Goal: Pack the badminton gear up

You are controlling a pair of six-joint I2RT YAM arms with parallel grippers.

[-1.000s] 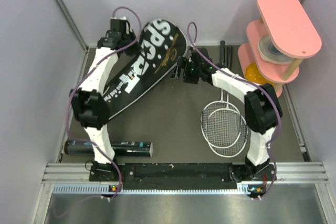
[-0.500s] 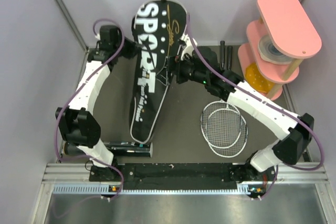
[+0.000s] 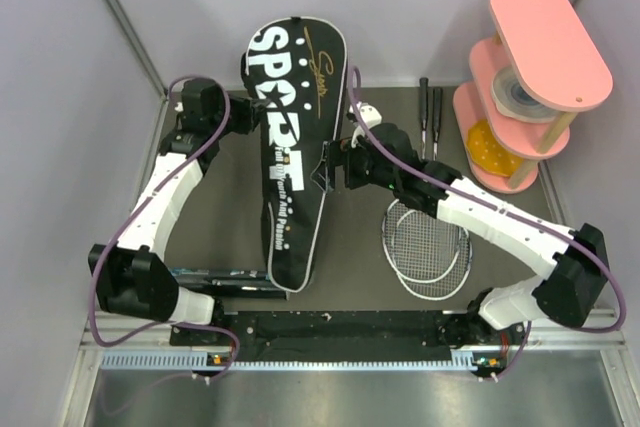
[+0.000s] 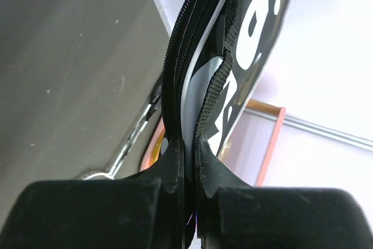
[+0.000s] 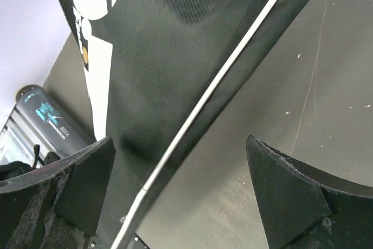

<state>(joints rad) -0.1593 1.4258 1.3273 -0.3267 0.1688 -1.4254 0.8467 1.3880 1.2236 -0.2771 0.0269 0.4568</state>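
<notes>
At upper centre the left gripper (image 3: 244, 115) is pinching the bag (image 3: 290, 177) by its zippered rim while the right gripper (image 3: 328, 169) is gaping empty alongside, likely needing the opposite flap.

The bag (image 3: 290, 157) runs lengthwise down the middle of the table (image 3: 352, 252). Left of the bag, the left arm (image 3: 165, 192) hems in bare tabletop, and the tube (image 3: 240, 282) bars the bag's near end. Right of the bag, a bare strip lies open before the rackets (image 3: 428, 247), crossed farther back by the right arm (image 3: 480, 212). The pink stand (image 3: 530, 77) blocks the far side beyond.
</notes>
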